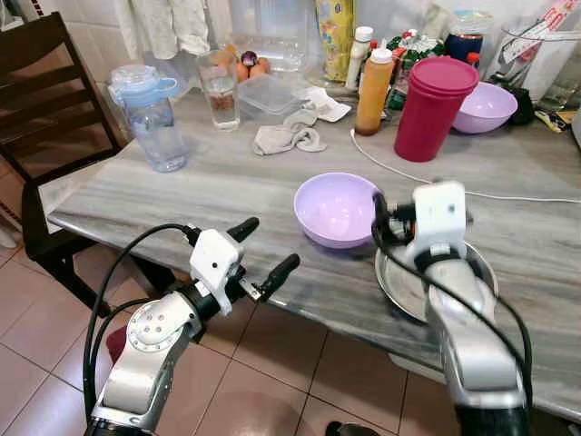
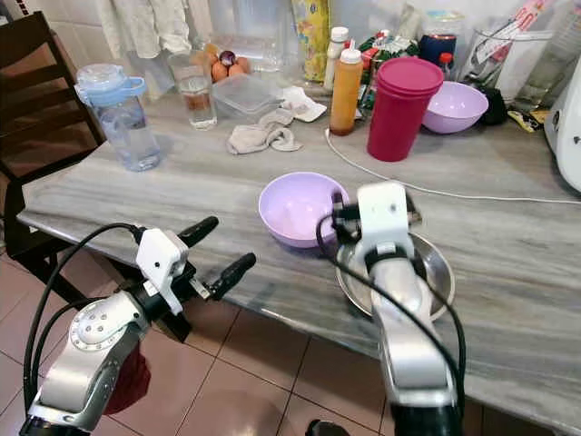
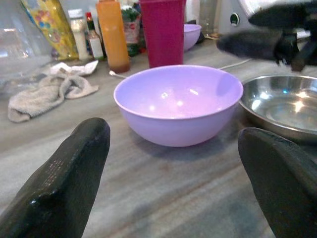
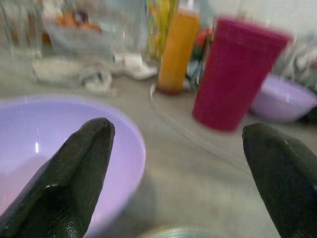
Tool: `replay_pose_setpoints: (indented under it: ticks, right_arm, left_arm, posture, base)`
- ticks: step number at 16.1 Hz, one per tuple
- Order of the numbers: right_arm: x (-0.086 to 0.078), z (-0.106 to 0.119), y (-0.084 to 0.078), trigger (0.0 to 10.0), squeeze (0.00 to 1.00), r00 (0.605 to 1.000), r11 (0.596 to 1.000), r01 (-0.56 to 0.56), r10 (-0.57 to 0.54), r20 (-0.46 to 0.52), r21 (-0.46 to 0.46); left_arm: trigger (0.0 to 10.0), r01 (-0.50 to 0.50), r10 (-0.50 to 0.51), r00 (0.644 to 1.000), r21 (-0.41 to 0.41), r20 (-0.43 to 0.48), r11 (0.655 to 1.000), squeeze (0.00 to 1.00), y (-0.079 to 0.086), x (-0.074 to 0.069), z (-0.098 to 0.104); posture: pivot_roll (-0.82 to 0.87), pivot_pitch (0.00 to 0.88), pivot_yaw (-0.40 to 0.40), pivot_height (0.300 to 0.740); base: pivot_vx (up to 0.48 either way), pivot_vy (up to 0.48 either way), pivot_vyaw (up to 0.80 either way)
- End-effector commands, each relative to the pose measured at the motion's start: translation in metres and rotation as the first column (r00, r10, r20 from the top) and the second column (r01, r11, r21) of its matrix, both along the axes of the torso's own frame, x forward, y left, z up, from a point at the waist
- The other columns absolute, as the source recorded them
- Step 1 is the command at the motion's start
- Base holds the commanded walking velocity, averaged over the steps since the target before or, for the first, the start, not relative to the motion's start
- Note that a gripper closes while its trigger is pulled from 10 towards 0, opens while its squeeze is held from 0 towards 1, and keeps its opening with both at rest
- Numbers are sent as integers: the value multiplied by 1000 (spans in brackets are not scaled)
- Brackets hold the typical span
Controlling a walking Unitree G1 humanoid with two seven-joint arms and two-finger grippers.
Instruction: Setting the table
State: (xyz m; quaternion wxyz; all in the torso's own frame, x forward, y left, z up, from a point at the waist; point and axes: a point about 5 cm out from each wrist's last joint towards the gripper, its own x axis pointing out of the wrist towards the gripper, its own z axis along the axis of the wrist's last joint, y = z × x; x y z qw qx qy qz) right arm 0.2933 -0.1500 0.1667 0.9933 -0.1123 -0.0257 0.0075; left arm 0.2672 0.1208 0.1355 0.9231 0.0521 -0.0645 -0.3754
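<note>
Both grippers gape wide: the left gripper (image 1: pixel 263 248) hovers near the table's (image 1: pixel 227 173) edge, the right gripper (image 4: pixel 178 163) above the steel plate (image 1: pixel 399 282), beside the lilac bowl (image 1: pixel 334 209).

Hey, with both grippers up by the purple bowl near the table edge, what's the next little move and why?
Probably ease the right gripper over to the near purple bowl's rim and grip it. The left gripper's fingers are open and its wrist view frames the bowl between them, apart from it. The right gripper, also open, hovers above the steel plate beside the bowl.
</note>
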Motion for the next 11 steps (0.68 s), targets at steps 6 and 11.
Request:
replay_pose_setpoints:
  ticks: [6,11]
  right_arm:
    - [-12,-23,-9,10000,1000,976,993,95,-80,-203,68]
    - [-12,-28,-10,10000,1000,961,991,97,-71,-267,86]
  left_arm:
    - [10000,43,-42,998,17,-45,999,0,7,-3,-3]
    - [10000,45,-44,998,14,-49,999,0,6,-3,-2]
  posture:
    - [-233,140,36,740]
    - [-231,136,31,740]
  base:
    - [0,0,0]
    - [0,0,0]
